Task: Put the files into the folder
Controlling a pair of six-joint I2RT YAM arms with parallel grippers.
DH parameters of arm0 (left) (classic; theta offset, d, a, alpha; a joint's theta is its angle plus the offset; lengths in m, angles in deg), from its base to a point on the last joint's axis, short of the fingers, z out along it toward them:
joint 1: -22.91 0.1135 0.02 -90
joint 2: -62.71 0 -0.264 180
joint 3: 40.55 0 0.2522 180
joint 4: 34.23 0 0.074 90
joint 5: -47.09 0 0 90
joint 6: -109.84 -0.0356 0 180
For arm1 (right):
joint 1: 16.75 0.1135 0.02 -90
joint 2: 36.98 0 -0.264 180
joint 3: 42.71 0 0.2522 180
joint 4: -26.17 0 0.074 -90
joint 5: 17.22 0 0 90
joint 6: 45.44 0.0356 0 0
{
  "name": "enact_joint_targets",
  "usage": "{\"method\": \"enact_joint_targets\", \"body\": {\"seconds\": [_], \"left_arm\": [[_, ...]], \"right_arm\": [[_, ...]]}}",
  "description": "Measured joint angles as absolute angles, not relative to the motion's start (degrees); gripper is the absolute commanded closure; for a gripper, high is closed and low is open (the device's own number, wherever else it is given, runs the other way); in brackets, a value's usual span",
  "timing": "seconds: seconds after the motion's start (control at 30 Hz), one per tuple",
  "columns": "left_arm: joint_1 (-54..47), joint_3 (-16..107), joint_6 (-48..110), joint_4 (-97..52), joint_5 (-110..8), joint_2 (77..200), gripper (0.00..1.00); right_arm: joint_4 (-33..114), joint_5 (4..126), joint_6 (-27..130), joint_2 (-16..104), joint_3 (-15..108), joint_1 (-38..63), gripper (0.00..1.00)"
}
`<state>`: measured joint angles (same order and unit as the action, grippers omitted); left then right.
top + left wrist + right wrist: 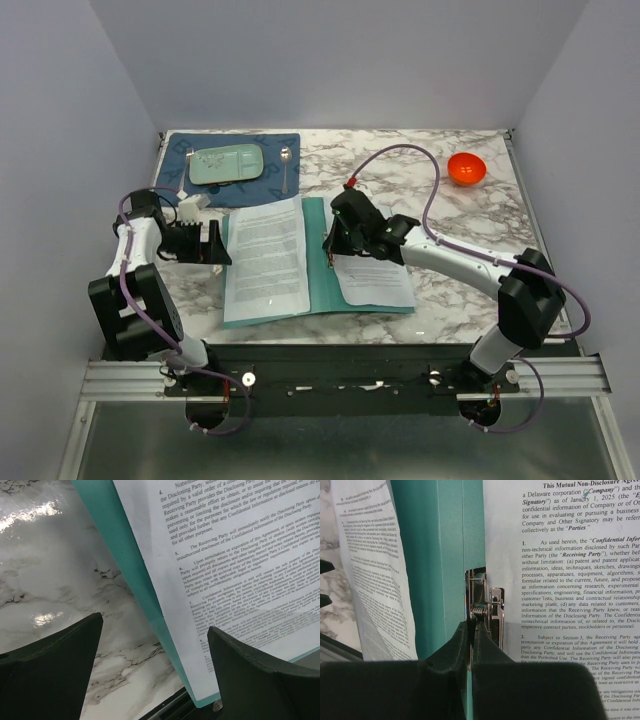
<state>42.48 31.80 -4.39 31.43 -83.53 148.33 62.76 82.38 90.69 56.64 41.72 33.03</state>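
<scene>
Beyond the folder: placemat, spoon, bowl

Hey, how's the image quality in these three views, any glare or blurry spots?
Left wrist view: glare patches on the marble table, paper sheet text legible. Right wrist view: the right gripper is dark and out of focus, the metal clip and print sharp. Top external view: even light, soft shadows, print too small to read.

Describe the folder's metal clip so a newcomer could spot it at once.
On the marble table lies an open teal folder. The metal clip sits by its spine, at the right sheet's left edge, just beyond the right gripper's tips. It is shiny silver metal.
</scene>
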Motion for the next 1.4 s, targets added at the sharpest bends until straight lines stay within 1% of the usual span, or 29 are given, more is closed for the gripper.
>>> {"method": "enact_joint_targets", "body": {"seconds": [0.33, 0.63, 1.07, 1.4], "left_arm": [[43.9, 32.0, -4.8, 31.5, -88.5, 148.4, 0.01], [44.2, 32.5, -4.3, 32.0, -94.2, 148.1, 0.01], [44.3, 34.6, -2.3, 32.6, -95.0, 139.5, 0.01], [44.0, 35.4, 1.3, 33.2, -97.8, 138.0, 0.01]], "right_arm": [[58.0, 78.3, 93.8, 55.6, 38.4, 32.6, 0.99], [55.6, 76.1, 96.0, 56.1, 38.1, 32.5, 0.99], [55.3, 76.1, 96.0, 59.1, 36.8, 32.3, 0.99], [55.0, 76.0, 96.0, 61.3, 36.4, 32.3, 0.99]]}}
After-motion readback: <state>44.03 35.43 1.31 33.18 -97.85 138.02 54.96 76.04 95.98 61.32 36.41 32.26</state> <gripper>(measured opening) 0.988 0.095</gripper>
